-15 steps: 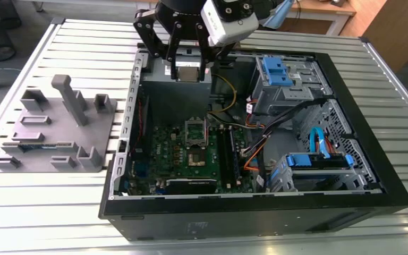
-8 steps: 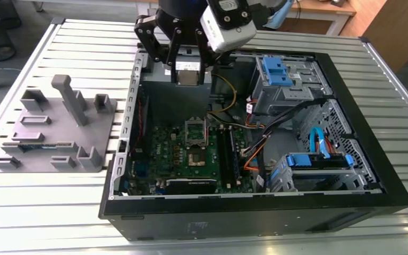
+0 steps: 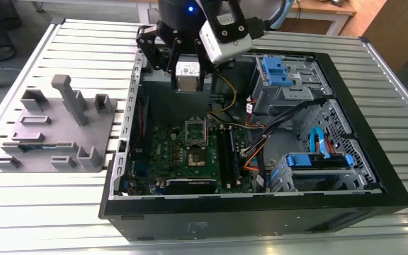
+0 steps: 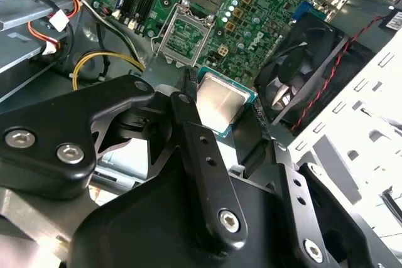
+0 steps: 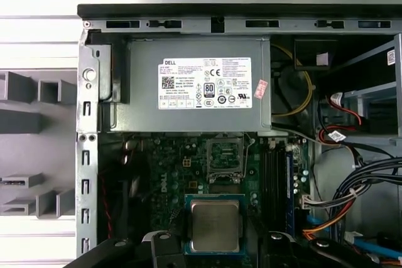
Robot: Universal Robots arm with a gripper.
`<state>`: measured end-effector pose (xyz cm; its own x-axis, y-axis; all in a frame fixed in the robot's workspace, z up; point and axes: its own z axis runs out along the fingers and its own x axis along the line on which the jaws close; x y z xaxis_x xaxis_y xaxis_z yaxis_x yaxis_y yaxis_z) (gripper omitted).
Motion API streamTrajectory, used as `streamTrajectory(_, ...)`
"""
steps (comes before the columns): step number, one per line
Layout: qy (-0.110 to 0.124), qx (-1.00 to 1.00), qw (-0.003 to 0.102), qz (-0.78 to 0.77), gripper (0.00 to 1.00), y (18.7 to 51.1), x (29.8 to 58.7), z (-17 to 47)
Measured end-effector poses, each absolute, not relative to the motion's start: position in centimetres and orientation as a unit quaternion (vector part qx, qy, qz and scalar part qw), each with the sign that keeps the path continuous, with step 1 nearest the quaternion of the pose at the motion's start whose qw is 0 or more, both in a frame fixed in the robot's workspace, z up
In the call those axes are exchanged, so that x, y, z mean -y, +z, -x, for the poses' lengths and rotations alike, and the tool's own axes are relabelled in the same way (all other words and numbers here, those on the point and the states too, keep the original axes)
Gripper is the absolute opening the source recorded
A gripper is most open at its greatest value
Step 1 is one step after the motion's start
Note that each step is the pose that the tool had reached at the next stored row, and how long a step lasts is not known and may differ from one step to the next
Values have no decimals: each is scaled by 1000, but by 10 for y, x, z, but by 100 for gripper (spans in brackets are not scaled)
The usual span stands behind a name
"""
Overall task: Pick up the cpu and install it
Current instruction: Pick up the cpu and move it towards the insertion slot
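Grasps cpu (image 5: 215, 227) by two opposite edges in clenched tool (image 3: 188, 78), silvery top showing in both wrist views. Hangs aloft over open computer case (image 3: 261, 204), above motherboard (image 3: 163, 146), well apart from uncovered socket (image 3: 193, 157). Finds case on slatted bench (image 3: 19, 212), grey fixture (image 3: 48, 133) beside it at the exterior view's left.

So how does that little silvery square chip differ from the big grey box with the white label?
The small flat silvery square chip is far smaller than the boxy grey metal power supply with its white label. The chip is gripped in the robot's black hand above the green circuit board; the power supply sits fixed inside the black computer case. Both are grey metal.
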<state>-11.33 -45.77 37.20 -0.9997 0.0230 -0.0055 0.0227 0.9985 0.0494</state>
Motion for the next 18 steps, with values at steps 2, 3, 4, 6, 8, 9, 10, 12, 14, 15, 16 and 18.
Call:
streamTrajectory(2,25,-1000,3,-11,47,368,458,113)
streamTrajectory(3,25,-1000,3,-11,47,366,458,113)
streamTrajectory(4,25,-1000,3,-11,47,365,458,113)
streamTrajectory(6,25,-1000,3,-11,47,361,458,113)
streamTrajectory(8,25,-1000,3,-11,47,357,458,113)
streamTrajectory(9,25,-1000,3,-11,47,356,458,113)
streamTrajectory(10,25,-1000,3,-11,47,354,458,113)
streamTrajectory(12,25,-1000,3,-11,47,350,458,113)
streamTrajectory(14,25,-1000,3,-11,47,347,458,113)
streamTrajectory(15,25,-1000,3,-11,47,345,458,113)
streamTrajectory(16,25,-1000,3,-11,47,343,458,113)
streamTrajectory(18,25,-1000,3,-11,47,339,458,113)
